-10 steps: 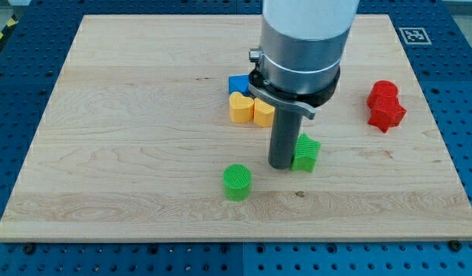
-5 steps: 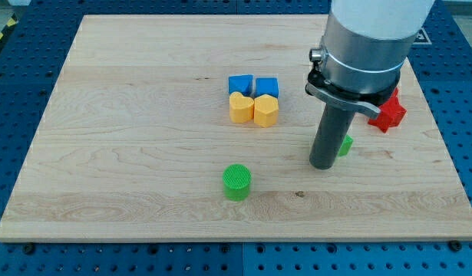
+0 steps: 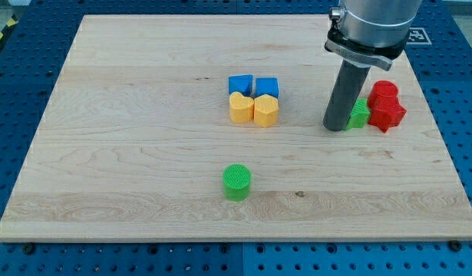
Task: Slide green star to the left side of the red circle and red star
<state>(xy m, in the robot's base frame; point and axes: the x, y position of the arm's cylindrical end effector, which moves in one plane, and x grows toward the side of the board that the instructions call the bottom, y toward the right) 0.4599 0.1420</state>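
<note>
green star [image 3: 361, 114]: left part hidden behind the rod [image 3: 342, 96]
arm [image 3: 370, 23]: cut off at the view's top

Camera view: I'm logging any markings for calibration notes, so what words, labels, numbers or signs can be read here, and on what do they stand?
No readable words or numbers anywhere.
Black-and-white square fiducial marker: a pattern only, no text, on the blue table just outside the light wooden board's top right corner, partly hidden by the grey robot arm.
Yellow-black hazard stripe: at the view's top left edge, no lettering.

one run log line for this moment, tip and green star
tip: at green star's left side | green star: against red star, left of it | red circle: behind red star
</note>
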